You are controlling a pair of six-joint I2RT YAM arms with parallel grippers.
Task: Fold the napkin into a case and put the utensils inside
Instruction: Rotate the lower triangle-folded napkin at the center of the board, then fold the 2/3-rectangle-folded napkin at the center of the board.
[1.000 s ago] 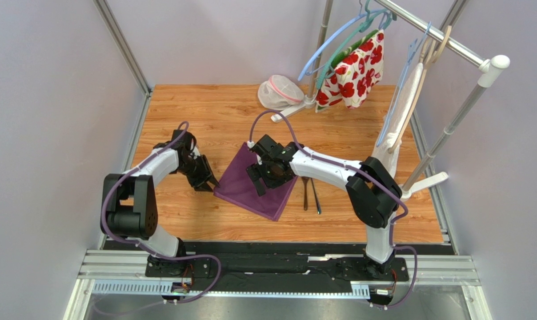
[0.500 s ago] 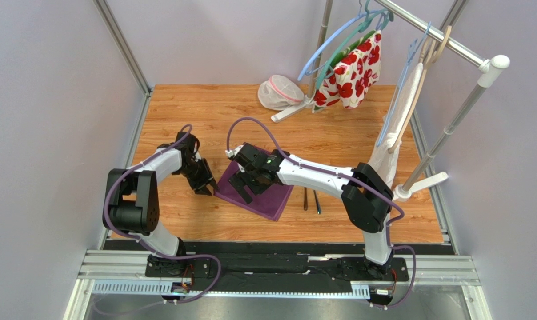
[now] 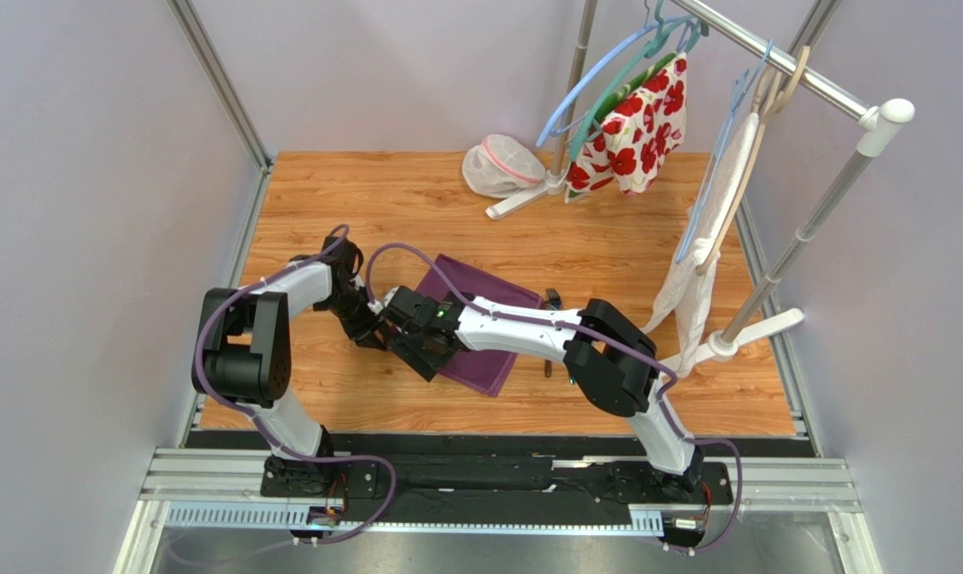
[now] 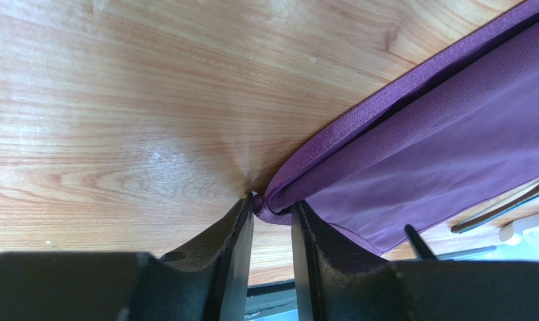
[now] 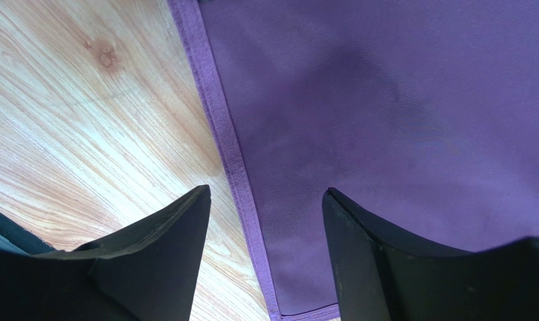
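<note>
- Top view: the napkin (image 3: 498, 293) lies mid-table, a plum sheet skewed to the edges of the table (image 3: 331, 203). Its near-left part sits under both grippers, and the right arm reaches across it from the right.
- Top view: the left gripper (image 3: 379, 337) is at the napkin's left corner, with the right gripper (image 3: 424, 359) just beside it over the near-left hem. Finger gaps are not readable from up here.
- The left wrist view settles the left side: its two fingers (image 4: 237, 257) pinch a rolled bit of hem at the corner. The cloth is bunched at the pinch and along the edge next to it, and lies flat on the wood farther away.
- Same view only: the utensils (image 4: 497, 208) show as thin dark lines on the wood beyond the napkin's far edge, well apart from the pinch. From the top they are mostly hidden under the right forearm.
- Right wrist view: fingers (image 5: 161, 257) spread wide, holding nothing. The hem runs between them, one finger over wood, the other over cloth. I cannot tell whether the tips touch down. The cloth here is flat and smooth, with a corner at the frame's bottom edge.
- Edges and room: wood shows left of the napkin to the frame rail, and behind it toward the far edge.
- The far edge holds the mesh pouch (image 3: 502, 165), and the flowered cloth (image 3: 633, 126) hangs from the rack (image 3: 886, 120). All are well apart from the napkin.
- The right side is tighter, with the rack's post and a hanging white cloth near the right arm's elbow.
</note>
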